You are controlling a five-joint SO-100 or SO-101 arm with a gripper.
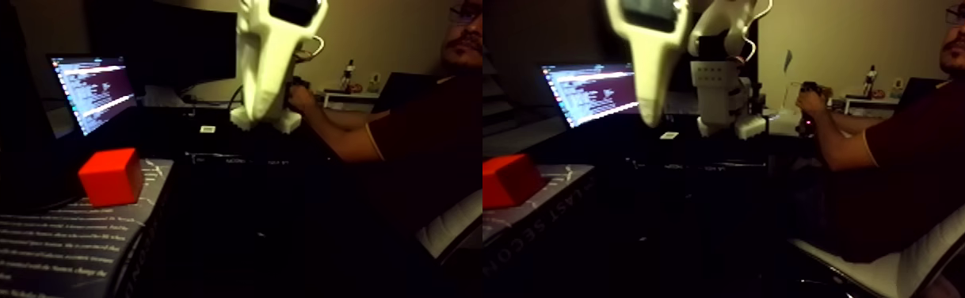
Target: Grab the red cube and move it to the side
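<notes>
The picture holds two nearly equal views side by side. The red cube rests on a dark book cover with white print at the lower left of the left half, and again as the cube at the left edge of the right half. My white gripper hangs blurred from the top edge, tip pointing down, well above and to the right of the cube and apart from it. Its jaws read as one tapered shape, so I cannot make out whether they are open or shut. Nothing shows in them.
A lit laptop screen stands behind the cube. The arm's white base stands on the dark table farther back. A person sits at the right with a hand on a device. The room is dim.
</notes>
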